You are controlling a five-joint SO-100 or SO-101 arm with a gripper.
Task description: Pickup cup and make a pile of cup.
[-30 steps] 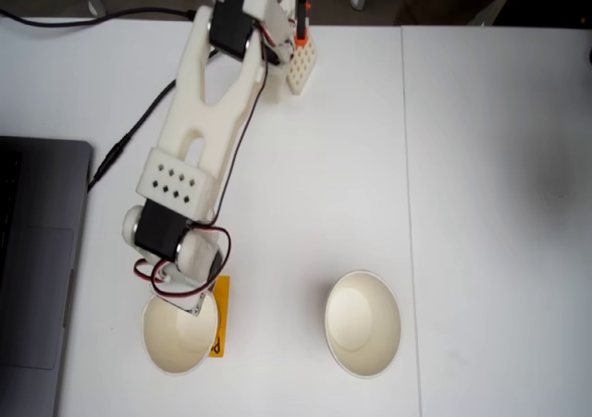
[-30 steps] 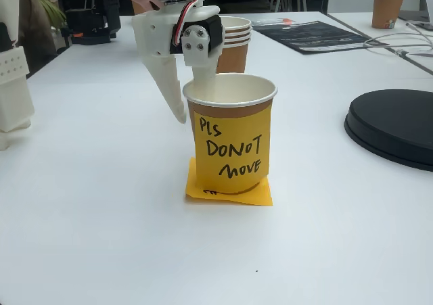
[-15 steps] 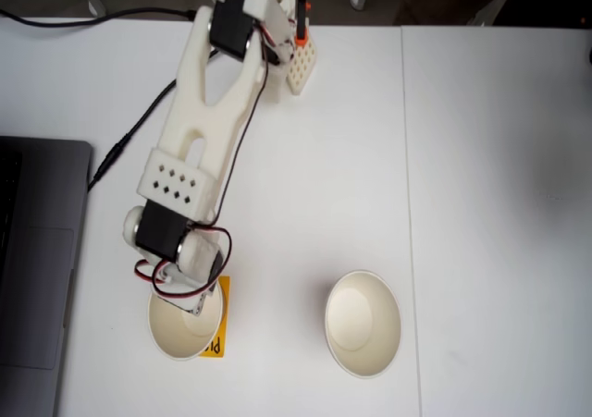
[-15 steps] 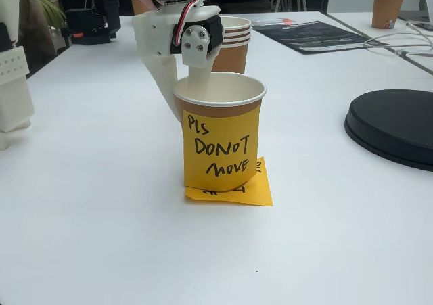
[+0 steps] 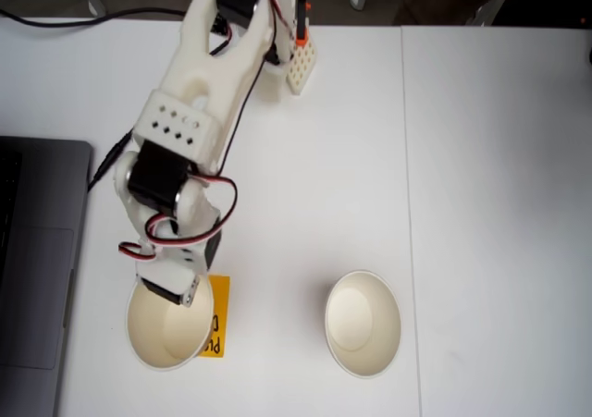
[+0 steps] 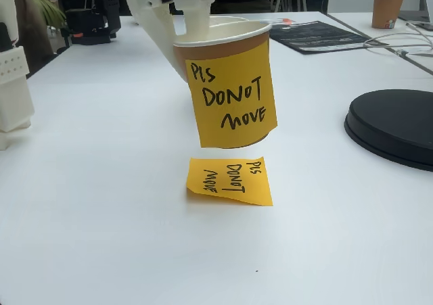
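Held cup [image 6: 226, 82]: paper, rolled white rim, cream inside, brown band under the rim, tapered wall; lifted clear of the table [image 6: 101, 237], tilted slightly, directly above the flat note [image 6: 230, 181] in the low fixed view.
Held cup, top-down fixed view [image 5: 166, 325]: open mouth up, just left of the flat note [image 5: 215, 317], covering its left edge.
Label on held cup: yellow-orange sticky [image 6: 233, 97] across the front wall, black handwriting "PLS DO NOT MOVE".
Flat note: same orange-yellow paper, lying on the table, black handwriting reading "DONOT MOVE" sideways; first word partly legible as "PLS".
Gripper [image 5: 176, 292]: white printed fingers pinched on the cup's far rim, one finger [image 6: 196, 21] inside the mouth, the other [image 6: 157, 28] down the outer wall.
Second cup [image 5: 362, 323]: standing on the table, mouth up, white rim, cream inside; well right of the flat note in the top-down fixed view, apart from the held cup. Outer print not visible from above.
Arm [image 5: 199, 103]: white links, black servos, red and black wires; runs from top centre down toward the flat note.
Other items, low fixed view: black round disc [image 6: 396, 126] far right of the flat note; brown cup [image 6: 388, 7] at far table edge; printed dark sheet [image 6: 314, 34], text unreadable.
Laptop [image 5: 32, 260]: grey, left of the flat note in the top-down fixed view.
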